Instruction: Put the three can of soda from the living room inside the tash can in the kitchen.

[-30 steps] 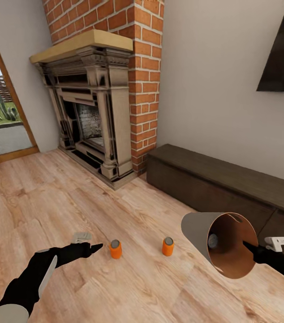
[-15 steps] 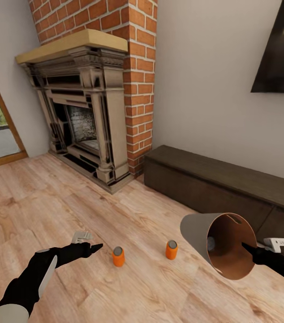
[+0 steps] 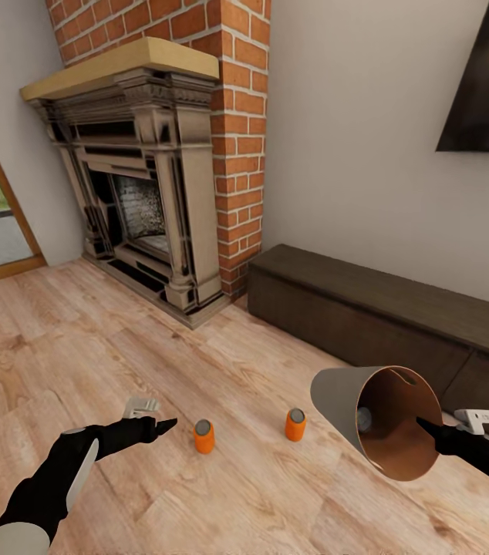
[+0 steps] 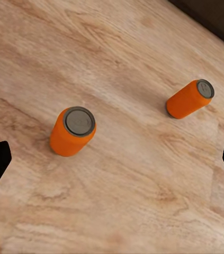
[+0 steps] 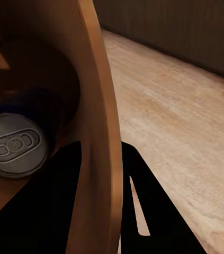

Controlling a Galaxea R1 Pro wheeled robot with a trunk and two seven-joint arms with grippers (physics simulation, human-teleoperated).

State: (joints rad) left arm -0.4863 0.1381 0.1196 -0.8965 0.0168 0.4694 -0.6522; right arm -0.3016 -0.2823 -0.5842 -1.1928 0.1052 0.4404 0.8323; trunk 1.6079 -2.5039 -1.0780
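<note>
Two orange soda cans: both stand upright on the pale wood floor (image 3: pixel 221 493), well apart; the left orange can (image 3: pixel 204 436) is just beside the left gripper's tips, the right orange can (image 3: pixel 295 425) sits between it and the bin. Smooth cylinders with flat grey tops.
Blue can: the blue soda can (image 5: pixel 17 143) lies inside the bin, its grey pull-tab top facing the opening; its dark body is mostly in shadow. From the head camera it reads as a small grey disc (image 3: pixel 364 419).
Trash can: the bin (image 3: pixel 374 420) is held off the floor on its side at the right, mouth toward the camera; matte grey outside, copper-brown inside, tapered, with an oval handle hole near the far rim.
Right gripper: the right gripper (image 5: pixel 98 201) pinches the bin's rim, one black finger inside the wall and one outside; the arm is cut off by the picture's edge.
Left gripper: the left gripper (image 3: pixel 156 422) hangs low over the floor with its fingers spread wide, the two cans seen between the tips in its wrist camera.
Surroundings: the red-brick fireplace (image 3: pixel 152 193) with a carved dark surround stands far left; a long dark low cabinet (image 3: pixel 376 324) runs along the right wall; the black television (image 3: pixel 485 85) is cut off at the upper right.
</note>
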